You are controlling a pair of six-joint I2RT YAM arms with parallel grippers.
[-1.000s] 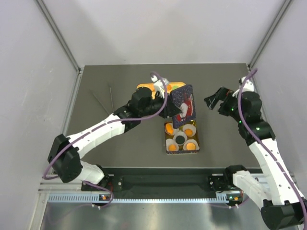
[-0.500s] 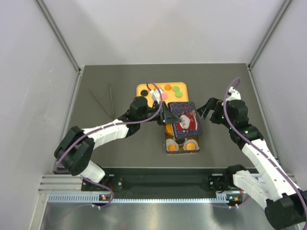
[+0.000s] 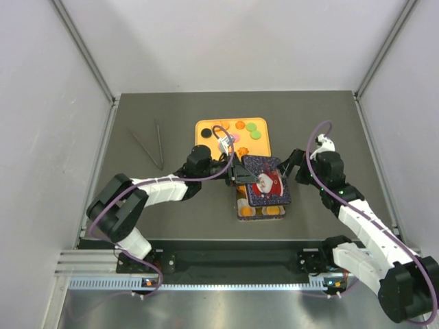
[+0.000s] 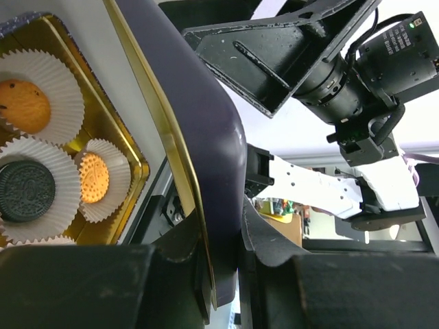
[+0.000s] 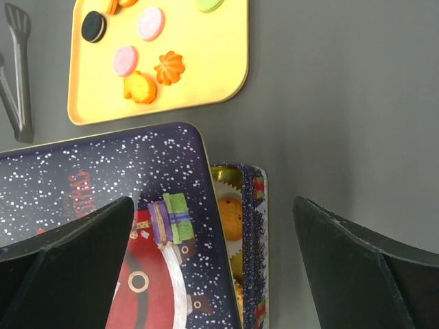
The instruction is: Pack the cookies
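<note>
We see the left gripper (image 3: pixel 240 173) clamped on the left edge of a dark blue, white-speckled rectangular metal lid (image 3: pixel 269 182) with a red festive picture, held over a gold-lined rectangular tin (image 3: pixel 260 211) as if to close it. The right gripper (image 3: pixel 293 164) hovers at the lid's right edge, jaws wide apart, probably to steady it. Some round cookies (image 4: pixel 25 105) sit in white paper cups (image 4: pixel 65 82) inside the tin; others lie on a yellow tray (image 5: pixel 206 62) just beyond
</note>
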